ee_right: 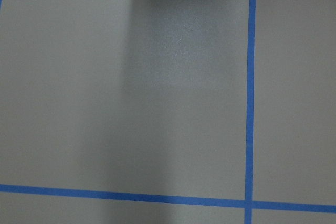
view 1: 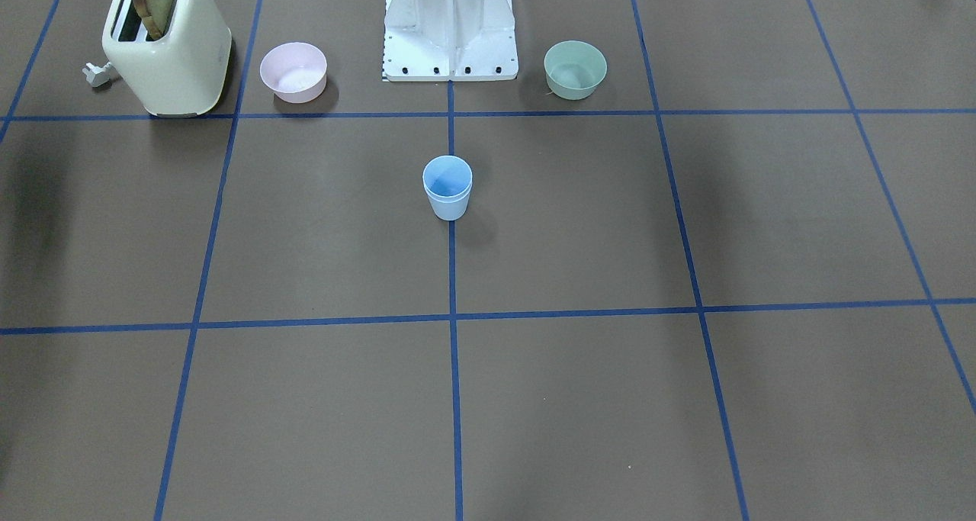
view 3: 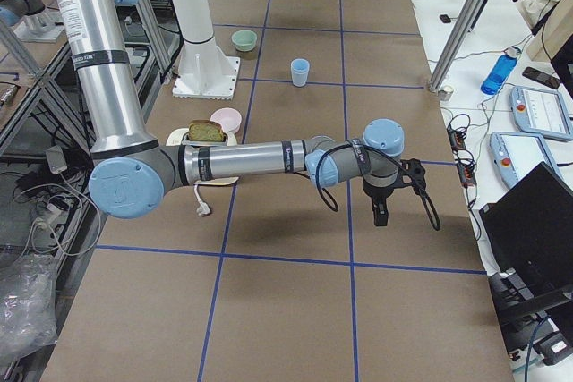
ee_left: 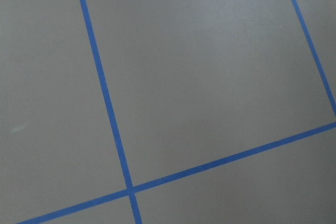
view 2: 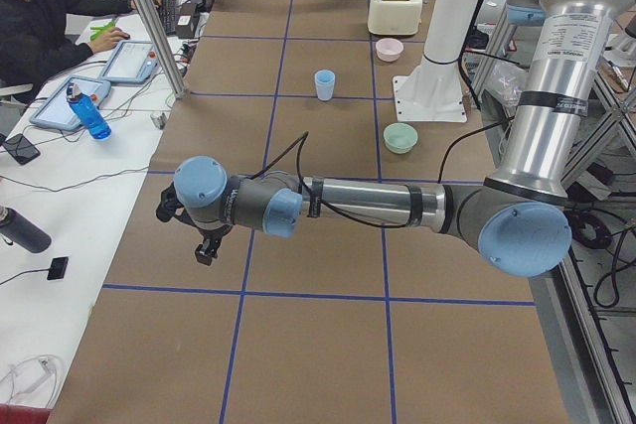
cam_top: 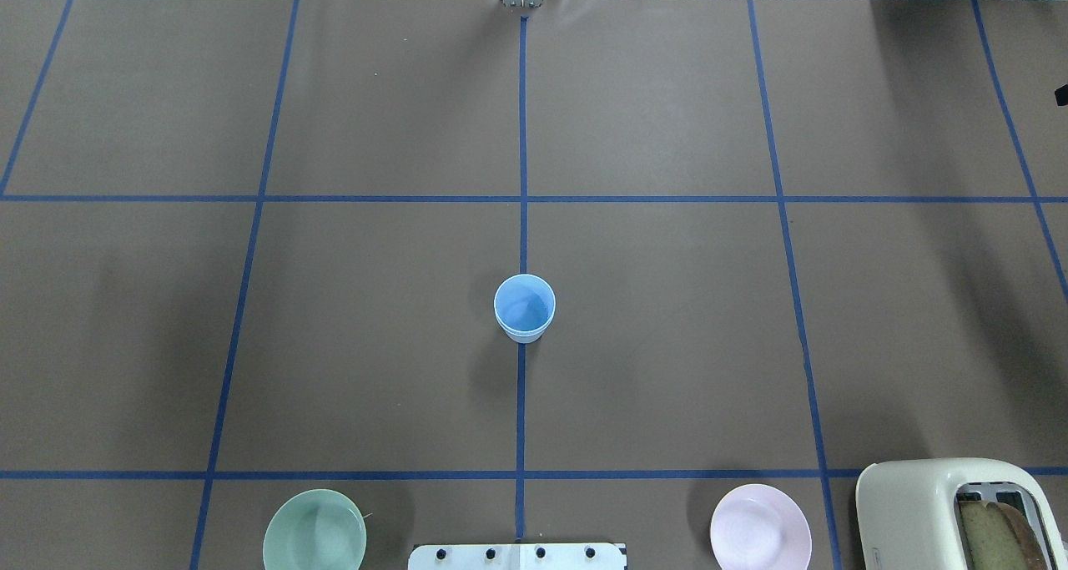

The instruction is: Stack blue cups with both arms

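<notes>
The blue cups [view 1: 447, 188] stand upright at the table's middle on the centre tape line, one nested in the other, with two rims showing; they also show in the overhead view [cam_top: 524, 307]. Both arms are stretched out far from the cups and show only in the side views. My left gripper [view 2: 204, 245] hangs over the table near the operators' side. My right gripper [view 3: 380, 212] hangs over the table at the other end. I cannot tell whether either is open or shut. Both wrist views show only brown table and blue tape.
A cream toaster [view 1: 168, 44] with a bread slice, a pink bowl [view 1: 293, 71] and a mint-green bowl [view 1: 575, 69] stand beside the white base pedestal [view 1: 450, 25]. An operator [view 2: 45, 17], tablets and a blue bottle [view 2: 87, 111] are at the side desk.
</notes>
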Action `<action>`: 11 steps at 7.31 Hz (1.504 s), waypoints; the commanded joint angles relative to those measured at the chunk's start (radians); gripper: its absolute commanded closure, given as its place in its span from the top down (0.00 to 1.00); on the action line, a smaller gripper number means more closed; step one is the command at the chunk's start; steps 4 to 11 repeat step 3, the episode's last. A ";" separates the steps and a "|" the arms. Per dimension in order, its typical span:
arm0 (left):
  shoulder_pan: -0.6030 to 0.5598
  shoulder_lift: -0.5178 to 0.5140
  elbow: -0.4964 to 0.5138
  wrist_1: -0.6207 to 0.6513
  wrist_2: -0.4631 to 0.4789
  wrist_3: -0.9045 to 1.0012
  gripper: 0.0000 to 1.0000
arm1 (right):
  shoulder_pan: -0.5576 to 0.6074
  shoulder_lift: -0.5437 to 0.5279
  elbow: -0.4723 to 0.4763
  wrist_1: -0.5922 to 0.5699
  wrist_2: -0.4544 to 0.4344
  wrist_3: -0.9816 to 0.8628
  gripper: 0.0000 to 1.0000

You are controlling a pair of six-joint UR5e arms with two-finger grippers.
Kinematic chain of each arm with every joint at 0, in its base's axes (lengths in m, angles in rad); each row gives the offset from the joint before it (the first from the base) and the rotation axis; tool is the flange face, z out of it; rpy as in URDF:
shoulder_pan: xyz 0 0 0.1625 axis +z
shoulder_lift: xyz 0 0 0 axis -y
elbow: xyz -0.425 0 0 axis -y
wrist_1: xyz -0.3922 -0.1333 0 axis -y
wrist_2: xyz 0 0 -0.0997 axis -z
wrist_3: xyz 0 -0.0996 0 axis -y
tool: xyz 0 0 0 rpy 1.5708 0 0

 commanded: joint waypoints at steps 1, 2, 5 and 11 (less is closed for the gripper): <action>0.001 0.003 -0.003 0.001 0.000 -0.001 0.98 | 0.002 -0.007 0.006 0.002 0.005 -0.001 1.00; -0.001 -0.001 -0.005 0.001 -0.001 -0.003 0.98 | 0.004 -0.006 0.009 0.002 0.002 -0.001 1.00; -0.001 0.003 -0.006 0.001 -0.003 -0.003 0.98 | 0.002 -0.008 0.006 0.002 -0.005 -0.001 1.00; -0.001 0.003 -0.006 0.001 -0.003 -0.003 0.98 | 0.002 -0.008 0.006 0.002 -0.005 -0.001 1.00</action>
